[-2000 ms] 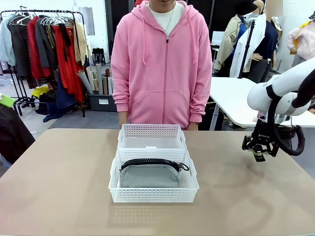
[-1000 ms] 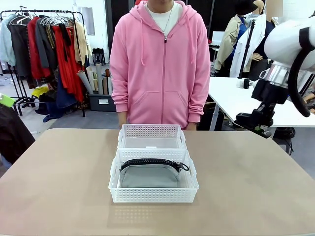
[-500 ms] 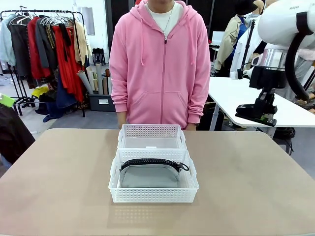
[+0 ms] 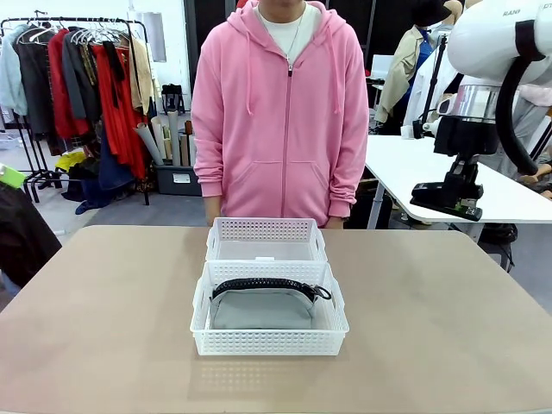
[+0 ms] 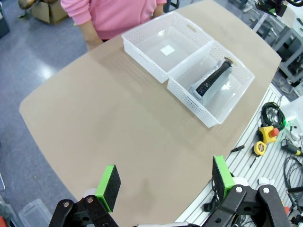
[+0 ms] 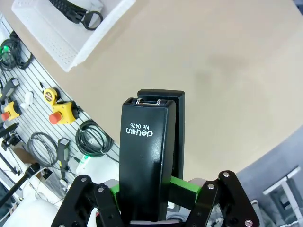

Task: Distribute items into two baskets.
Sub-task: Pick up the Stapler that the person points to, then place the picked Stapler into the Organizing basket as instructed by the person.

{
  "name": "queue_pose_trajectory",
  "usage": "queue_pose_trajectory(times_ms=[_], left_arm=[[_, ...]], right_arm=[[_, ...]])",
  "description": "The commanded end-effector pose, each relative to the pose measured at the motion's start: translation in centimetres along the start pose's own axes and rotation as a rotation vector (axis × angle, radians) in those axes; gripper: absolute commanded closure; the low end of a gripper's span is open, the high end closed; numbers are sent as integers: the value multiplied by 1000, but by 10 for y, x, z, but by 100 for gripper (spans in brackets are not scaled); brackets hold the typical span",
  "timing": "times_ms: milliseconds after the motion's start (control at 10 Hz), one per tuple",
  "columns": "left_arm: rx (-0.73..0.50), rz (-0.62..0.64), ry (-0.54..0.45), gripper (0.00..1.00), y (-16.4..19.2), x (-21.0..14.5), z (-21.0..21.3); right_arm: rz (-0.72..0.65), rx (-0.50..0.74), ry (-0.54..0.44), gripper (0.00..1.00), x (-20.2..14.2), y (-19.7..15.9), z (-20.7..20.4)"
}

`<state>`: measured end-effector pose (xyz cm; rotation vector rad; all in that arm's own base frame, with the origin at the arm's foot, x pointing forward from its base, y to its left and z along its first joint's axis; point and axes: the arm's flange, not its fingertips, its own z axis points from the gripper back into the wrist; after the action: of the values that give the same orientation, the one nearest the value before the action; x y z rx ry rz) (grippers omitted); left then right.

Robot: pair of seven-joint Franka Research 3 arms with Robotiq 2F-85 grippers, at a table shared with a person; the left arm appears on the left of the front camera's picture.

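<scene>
Two white rectangular lattice-sided plastic baskets set end to end mid-counter, touching, one toward 12 o'clock by the person in the pink hoodie, one toward 6 o'clock. Flat grey fabric pouch with black braided strap already lying in the 6 o'clock basket, so likely one item sorted; 12 o'clock basket holding only a small white label. Small black stapler pinched lengthwise between the right gripper jaws, carried high at 2 o'clock off the beige counter, presumably for lifting over the rims toward the unfilled basket. Left gripper hanging jaws spread, holding nothing, far above the counter. Open counter between stapler and far basket; person's torso close behind it. Tool clutter beyond the counter edge.
</scene>
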<state>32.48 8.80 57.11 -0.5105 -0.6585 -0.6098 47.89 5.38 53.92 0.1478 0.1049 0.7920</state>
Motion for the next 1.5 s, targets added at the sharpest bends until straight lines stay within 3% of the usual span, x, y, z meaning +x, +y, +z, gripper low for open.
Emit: queue_pose_trajectory(times_ms=[0,1400], left_arm=[[-14,-13,-21,0,1,0,-1],[-14,-13,-21,0,1,0,-1]], right_arm=[[-4,-4,-4,100,-2,1,2],[-4,-4,-4,100,-2,1,2]])
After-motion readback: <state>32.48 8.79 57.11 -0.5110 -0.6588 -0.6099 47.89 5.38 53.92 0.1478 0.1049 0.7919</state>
